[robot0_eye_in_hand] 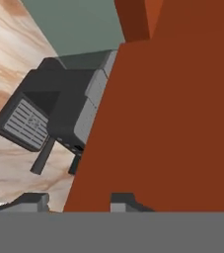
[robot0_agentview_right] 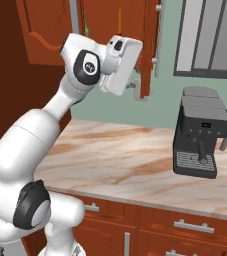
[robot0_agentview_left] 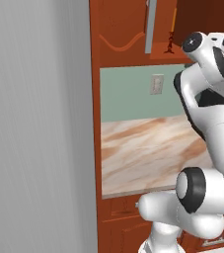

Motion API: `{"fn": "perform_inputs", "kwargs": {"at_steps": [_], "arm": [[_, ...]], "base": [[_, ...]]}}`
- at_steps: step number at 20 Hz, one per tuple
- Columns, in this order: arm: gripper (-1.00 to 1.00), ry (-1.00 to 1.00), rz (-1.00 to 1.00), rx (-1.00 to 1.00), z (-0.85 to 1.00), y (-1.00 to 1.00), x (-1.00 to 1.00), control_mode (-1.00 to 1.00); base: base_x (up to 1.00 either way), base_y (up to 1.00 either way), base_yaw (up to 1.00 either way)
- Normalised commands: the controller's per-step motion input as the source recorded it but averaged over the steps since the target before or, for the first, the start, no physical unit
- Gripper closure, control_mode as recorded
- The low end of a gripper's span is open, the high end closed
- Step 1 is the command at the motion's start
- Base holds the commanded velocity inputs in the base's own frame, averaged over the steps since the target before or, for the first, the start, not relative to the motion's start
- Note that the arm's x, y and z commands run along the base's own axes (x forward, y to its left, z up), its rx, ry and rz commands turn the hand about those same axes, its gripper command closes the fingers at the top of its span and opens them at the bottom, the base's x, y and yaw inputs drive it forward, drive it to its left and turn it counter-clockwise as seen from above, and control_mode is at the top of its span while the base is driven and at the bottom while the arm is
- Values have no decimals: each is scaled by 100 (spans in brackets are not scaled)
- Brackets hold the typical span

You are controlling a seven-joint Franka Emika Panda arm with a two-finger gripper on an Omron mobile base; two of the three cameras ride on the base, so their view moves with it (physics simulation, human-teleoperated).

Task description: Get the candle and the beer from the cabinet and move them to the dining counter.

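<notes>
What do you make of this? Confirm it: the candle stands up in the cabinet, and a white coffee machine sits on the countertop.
One thing is wrong. The coffee machine is dark grey, not white, as the right base view shows. The rest holds: it sits on the countertop, and the candle stands up in the cabinet.

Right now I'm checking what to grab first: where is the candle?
The candle stands inside the open cabinet at the top of the left base view, just right of the grey door handle, above the arm.

Kitchen: marble countertop (robot0_agentview_right: pixel 135 155), coffee machine (robot0_agentview_right: pixel 200 137)
</notes>
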Motion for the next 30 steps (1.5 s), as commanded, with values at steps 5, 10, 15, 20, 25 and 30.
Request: {"fn": "perform_inputs", "kwargs": {"at_steps": [5,10,15,20,25,30], "arm": [[-100,-13,4,0,-4,5,-32,-100],[-100,-29,0,4,-2,32,-26,-100],[-100,-36,1,17,-5,25,-9,-100],[-100,-34,0,26,-8,45,0,-100],[-100,-30,2,26,-4,60,0,-100],[-100,-23,4,23,0,72,0,-100]], "base": [[0,0,0],[0,0,0],[0,0,0],[0,0,0],[0,0,0],[0,0,0]]}}
